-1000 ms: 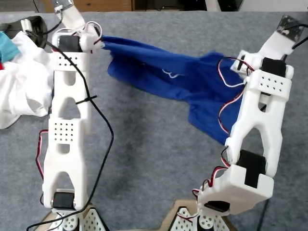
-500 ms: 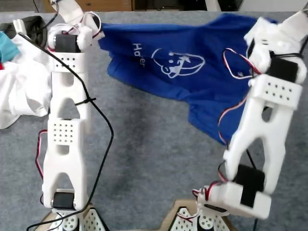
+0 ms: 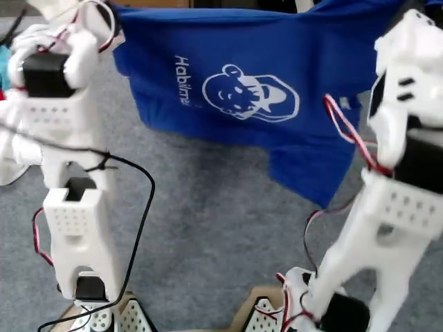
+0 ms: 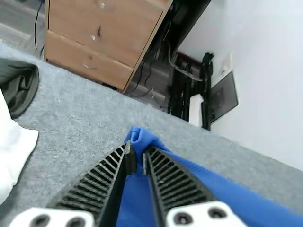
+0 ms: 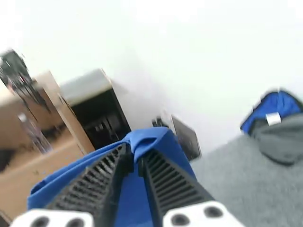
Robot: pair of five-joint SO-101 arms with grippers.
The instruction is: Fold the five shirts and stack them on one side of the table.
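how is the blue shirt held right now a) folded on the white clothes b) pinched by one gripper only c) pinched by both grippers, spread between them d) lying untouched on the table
c: the left gripper and the right gripper each clamp a bunch of the blue shirt, stretched between the arms.

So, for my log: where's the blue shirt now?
In the high view the blue shirt hangs spread over the far side of the table, its ends pinched by the left gripper and right gripper.
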